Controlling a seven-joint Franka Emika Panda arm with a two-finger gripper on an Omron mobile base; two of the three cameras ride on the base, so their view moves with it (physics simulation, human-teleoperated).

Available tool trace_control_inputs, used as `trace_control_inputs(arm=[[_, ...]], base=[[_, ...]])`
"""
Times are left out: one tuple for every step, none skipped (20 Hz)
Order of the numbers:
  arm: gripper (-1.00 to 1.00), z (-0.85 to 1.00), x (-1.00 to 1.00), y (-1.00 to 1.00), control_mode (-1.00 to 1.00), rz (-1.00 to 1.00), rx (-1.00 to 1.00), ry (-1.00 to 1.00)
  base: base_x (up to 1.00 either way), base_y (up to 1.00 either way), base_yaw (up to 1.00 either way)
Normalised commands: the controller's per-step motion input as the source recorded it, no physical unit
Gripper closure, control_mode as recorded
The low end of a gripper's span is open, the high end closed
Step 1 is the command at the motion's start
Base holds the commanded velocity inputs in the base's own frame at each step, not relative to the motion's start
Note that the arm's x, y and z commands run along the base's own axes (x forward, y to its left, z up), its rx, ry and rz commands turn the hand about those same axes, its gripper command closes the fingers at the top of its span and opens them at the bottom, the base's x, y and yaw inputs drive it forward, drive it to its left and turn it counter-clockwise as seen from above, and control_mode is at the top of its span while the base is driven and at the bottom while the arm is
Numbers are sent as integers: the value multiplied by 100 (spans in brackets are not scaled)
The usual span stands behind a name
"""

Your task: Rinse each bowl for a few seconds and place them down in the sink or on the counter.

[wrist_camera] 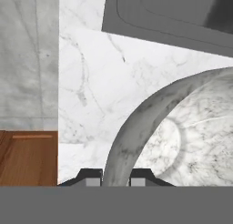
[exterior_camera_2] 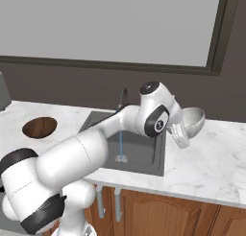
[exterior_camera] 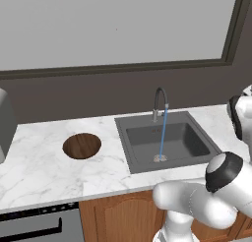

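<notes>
Fingertips of the gripper (wrist_camera: 116, 176) pinch the rim of the pale grey bowl (exterior_camera_2: 192, 121), held tilted above the counter (exterior_camera_2: 211, 168) right of the sink (exterior_camera: 189, 142). Water streams from the faucet (exterior_camera: 159, 102); the brown bowl (exterior_camera: 82, 145) sits on the counter left of the sink.

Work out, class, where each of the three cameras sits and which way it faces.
Left base view: behind-left, facing sink and brown bowl; arm lower right.
Right base view: behind-right, same sink; arm carries grey bowl over the counter.
Hand view: on the hand, along fingers pinching that bowl's rim.
Shared: sink, running water in the base views only.
</notes>
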Motion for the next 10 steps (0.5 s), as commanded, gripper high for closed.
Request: trace_control_inputs(arm=[[100, -10, -11, 24, -100, 9, 8, 0], [100, -3, -2, 44, -100, 3, 6, 0], [100, 0, 0, 49, -100, 2, 5, 0], [100, 0, 0, 61, -100, 1, 1, 1], [100, 0, 0, 68, -100, 1, 0, 7], [100, 0, 6, 69, -100, 1, 0, 12], [100, 0, 6, 67, -100, 2, 0, 13], [100, 0, 4, 61, -100, 2, 0, 12], [100, -3, 0, 54, -100, 3, 0, 10], [100, -6, 0, 51, -100, 3, 0, 8]], base=[[0, 0, 0], [0, 0, 0], [0, 0, 0], [0, 0, 0], [0, 0, 0], [0, 0, 0], [0, 0, 0], [0, 0, 0], [0, 0, 0], [0, 0, 0]])
